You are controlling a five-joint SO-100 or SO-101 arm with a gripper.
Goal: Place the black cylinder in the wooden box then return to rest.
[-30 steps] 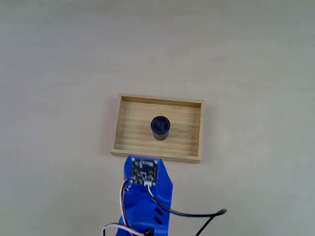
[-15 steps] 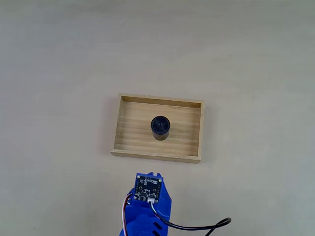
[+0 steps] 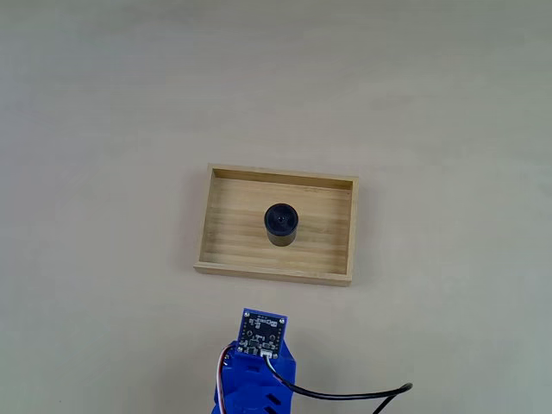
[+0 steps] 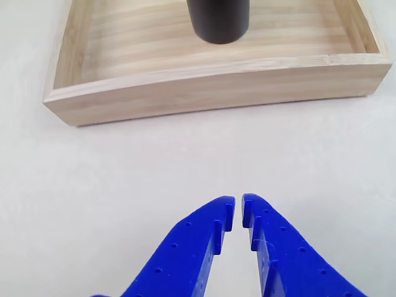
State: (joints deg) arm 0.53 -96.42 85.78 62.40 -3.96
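Blue plastic gripper (image 4: 238, 204) comes in from the bottom edge of the other view, its two fingers (image 4: 198, 238) nearly together with just a thin slit between the tips. Nothing is held between them and they touch nothing, sitting above bare pale table (image 4: 124, 179). The tips point toward the near long wall of the wooden box (image 4: 210, 93), but stay apart from it.

In the fixed view, the arm (image 3: 254, 375) shows at the bottom edge as a blue housing with a small circuit board (image 3: 262, 333) on top and a black cable (image 3: 354, 395) running off to the right. It sits below the wooden box (image 3: 216, 224), clear of its near wall.

Black cylinder (image 3: 280, 223) stands upright on the box's plank floor, long axis vertical, round top facing up toward the fixed camera. It is roughly central in the box, away from all four walls. In the other view, only the lower body of the black cylinder (image 4: 218, 21) is seen, cut off by the top edge, standing on the floor behind the near wall.

The box's long sides run left to right in the fixed view.
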